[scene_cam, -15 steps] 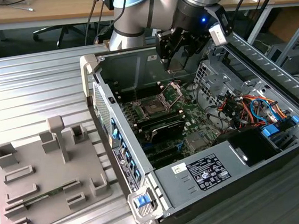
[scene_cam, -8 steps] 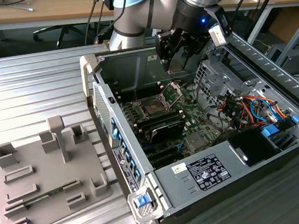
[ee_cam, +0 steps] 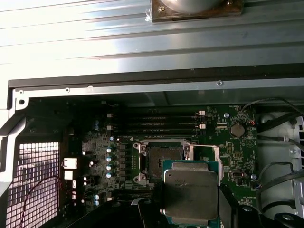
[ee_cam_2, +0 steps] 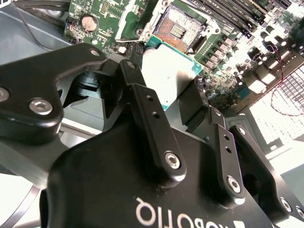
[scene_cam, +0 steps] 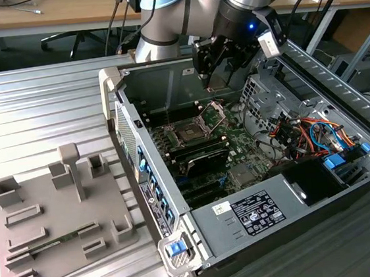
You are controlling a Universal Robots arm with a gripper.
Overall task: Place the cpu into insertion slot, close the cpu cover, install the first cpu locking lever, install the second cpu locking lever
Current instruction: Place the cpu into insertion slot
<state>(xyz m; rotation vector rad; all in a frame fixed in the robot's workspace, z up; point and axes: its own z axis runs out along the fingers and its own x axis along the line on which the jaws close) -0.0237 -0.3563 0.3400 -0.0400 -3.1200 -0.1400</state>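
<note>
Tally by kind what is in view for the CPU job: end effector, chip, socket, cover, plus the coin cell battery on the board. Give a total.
end effector, shut on the chip: 1
cpu, held above the board: 1
cpu socket, empty: 1
cpu cover, raised open: 1
coin cell battery: 1
Total: 5

Silver-and-blue jointed arm [scene_cam: 159, 22] bent over, wrist steeply down; black two-fingered claw [scene_cam: 220, 62] pointing downward, fingers [ee_cam_2: 142, 99] pinched on thin grey-topped square cpu [ee_cam: 191, 190]
</note>
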